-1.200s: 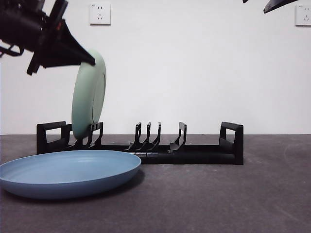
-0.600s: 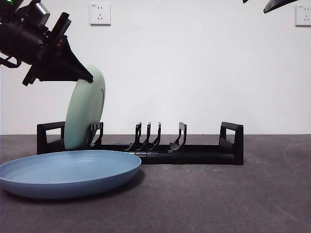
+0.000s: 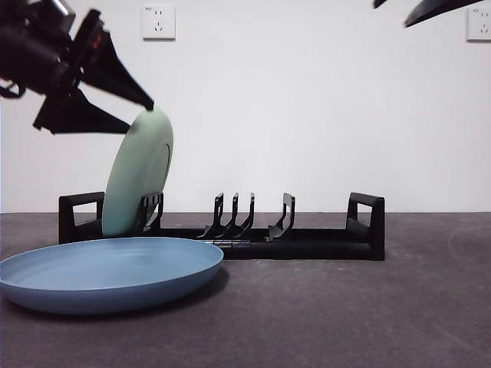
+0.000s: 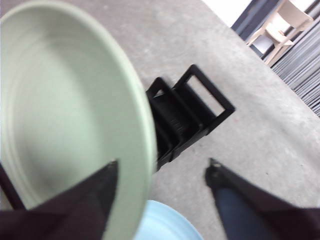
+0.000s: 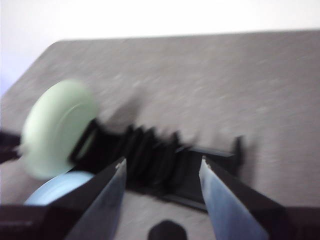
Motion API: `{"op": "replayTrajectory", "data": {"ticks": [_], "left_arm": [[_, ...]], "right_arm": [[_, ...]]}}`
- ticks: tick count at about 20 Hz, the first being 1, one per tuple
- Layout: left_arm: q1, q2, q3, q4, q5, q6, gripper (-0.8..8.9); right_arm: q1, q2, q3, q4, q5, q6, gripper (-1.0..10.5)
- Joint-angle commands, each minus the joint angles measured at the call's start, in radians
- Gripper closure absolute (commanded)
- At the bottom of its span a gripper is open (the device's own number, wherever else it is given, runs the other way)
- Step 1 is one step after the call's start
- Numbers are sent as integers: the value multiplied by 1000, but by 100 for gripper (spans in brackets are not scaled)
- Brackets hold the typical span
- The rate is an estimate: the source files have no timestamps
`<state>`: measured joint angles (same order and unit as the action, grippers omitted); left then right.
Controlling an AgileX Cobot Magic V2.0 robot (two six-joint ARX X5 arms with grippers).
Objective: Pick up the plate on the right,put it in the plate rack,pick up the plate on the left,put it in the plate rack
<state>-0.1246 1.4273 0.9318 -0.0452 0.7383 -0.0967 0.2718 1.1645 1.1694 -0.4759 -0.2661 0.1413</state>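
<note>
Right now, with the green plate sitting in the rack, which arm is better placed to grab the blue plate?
Probably left. Its open pincer sits just above the green plate, beside the blue plate. The right pincer hangs open, higher and away over the plate rack.

A pale green plate (image 3: 140, 175) is seen against the black plate rack (image 3: 307, 241), while a light blue plate (image 3: 107, 273) is set on a dark grey table (image 3: 345, 314) (faintly speckled) — a plain white wall (image 3: 307, 107) is seen behind.
</note>
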Motion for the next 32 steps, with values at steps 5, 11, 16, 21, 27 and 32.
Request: {"op": "replayTrajectory", "data": {"ticks": [5, 11, 16, 21, 27, 32], "left_arm": [[-14, -184, 6, 1, -14, 77, 491], [-92, -418, 6, -74, -197, 241, 496], [-237, -571, 6, -220, -485, 426, 499], [-323, -584, 6, -315, -555, 442, 499], [-360, -584, 6, -355, -556, 442, 500], [-360, -577, 6, -355, -564, 442, 500]], "right_arm": [[59, 92, -2, -21, -152, 11, 698], [162, 233, -2, -29, -155, 11, 698], [263, 423, -2, -8, -154, 11, 698], [336, 605, -2, 74, -154, 26, 698], [367, 743, -2, 156, -155, 54, 758], [371, 777, -2, 176, -154, 81, 825]]}}
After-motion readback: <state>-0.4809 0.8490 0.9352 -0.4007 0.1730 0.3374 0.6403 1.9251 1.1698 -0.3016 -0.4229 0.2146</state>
